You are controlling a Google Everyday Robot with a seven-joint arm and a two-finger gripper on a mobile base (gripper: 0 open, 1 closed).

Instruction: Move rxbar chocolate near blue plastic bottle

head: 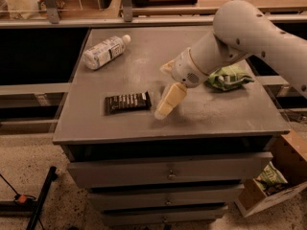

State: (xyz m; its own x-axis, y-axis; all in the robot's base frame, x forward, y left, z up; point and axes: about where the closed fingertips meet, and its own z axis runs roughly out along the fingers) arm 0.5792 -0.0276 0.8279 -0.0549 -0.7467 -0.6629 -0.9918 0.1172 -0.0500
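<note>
On the gray cabinet top (pixel 230 114), the rxbar chocolate (pixel 127 102) lies flat in the near-left part, set back a little from the near edge. The gripper (pixel 161 92) hangs just to its right, and its fingers are spread: the lower one (pixel 170 99) slants down-left with its tip close to the bar's right end (whether it touches the surface I cannot tell), while the other barely shows up by the wrist. Neither holds anything.

The blue plastic bottle (pixel 104 51) lies on its side toward the far-left corner, close to the left edge, with its white cap pointing right. Bare tabletop lies between bar and bottle. A green snack bag (pixel 229 76) sits on the right side, partly behind the white arm (pixel 249 28), well apart from both. Below the near edge are drawers (pixel 168 174). A cardboard box (pixel 288 188) stands on the floor at the near right.
</note>
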